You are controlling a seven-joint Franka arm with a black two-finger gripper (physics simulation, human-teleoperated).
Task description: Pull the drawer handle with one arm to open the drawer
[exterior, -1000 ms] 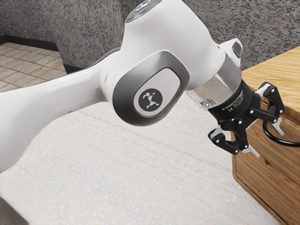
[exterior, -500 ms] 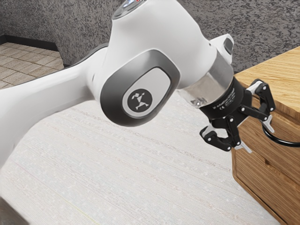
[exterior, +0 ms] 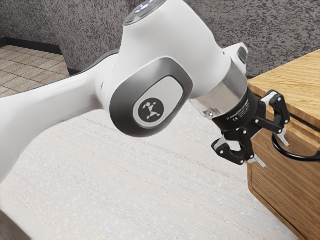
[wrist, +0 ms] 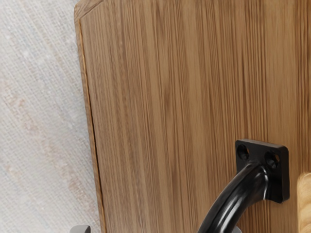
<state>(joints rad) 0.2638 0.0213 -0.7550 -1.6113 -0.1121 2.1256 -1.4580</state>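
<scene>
1. Pale woven-looking tabletop (exterior: pixel 125 185), speckled grey wall (exterior: pixel 280 25), a bit of tiled floor (exterior: pixel 25 65) off in the corner. Nothing fancy, so straight to the business end.
2. Your gripper (exterior: pixel 272 151) has its jaws spread wide, and they aren't pinching anything. The black loop handle (exterior: pixel 300 157) runs into the gap between the fingers, so it looks hooked rather than clamped.
3. That makes sense to me, since a hook is all you need to drag a drawer toward you. In the wrist view the handle (wrist: pixel 238 199) curves off its bolted plate (wrist: pixel 262 167), just under the hand.
4. The drawer front (exterior: pixel 285 190) sits at the exterior view's right, under the cabinet top (exterior: pixel 300 80). It seems to stand a little proud of the cabinet with a dark gap above it, so I'd guess it's partly out. I can't tell how far.
5. Further out, the only thing along the pull line is your own white arm (exterior: pixel 165 65), coming in from the exterior view's left. My worry is the handle slipping off those open fingers if the hand tilts.
</scene>
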